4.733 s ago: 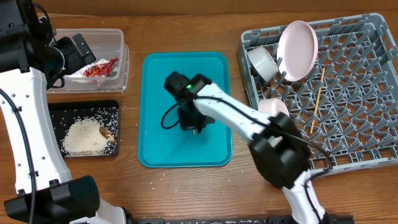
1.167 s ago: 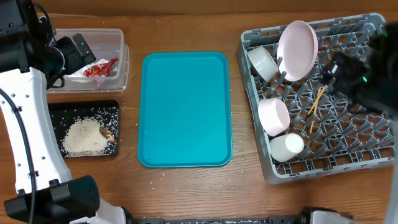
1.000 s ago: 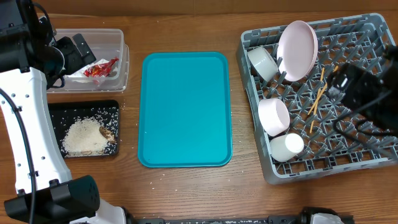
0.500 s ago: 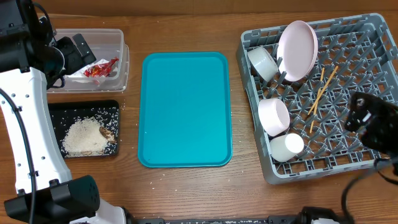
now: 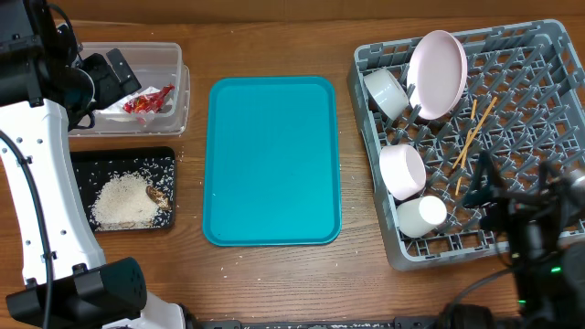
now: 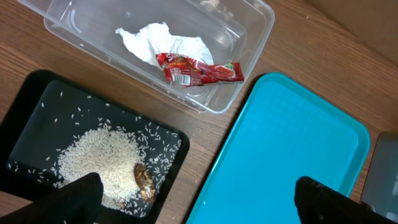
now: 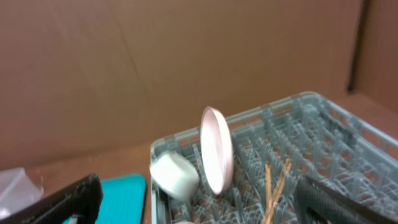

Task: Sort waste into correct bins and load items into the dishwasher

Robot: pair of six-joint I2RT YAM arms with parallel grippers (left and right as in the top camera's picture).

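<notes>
Evidently sorting looks complete; left end effector [image 6: 203, 200] and right end effector [image 5: 516, 189] stand open, empty. Lift the right one straight up, clear of dish rack [image 5: 530, 91] and chopsticks [image 5: 471, 137].

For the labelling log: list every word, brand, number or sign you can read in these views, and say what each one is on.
No text can be read in any view.
Red wrapper in the clear tub: it has a pale printed patch near its left end, but the print is too small and blurred to read.
</notes>
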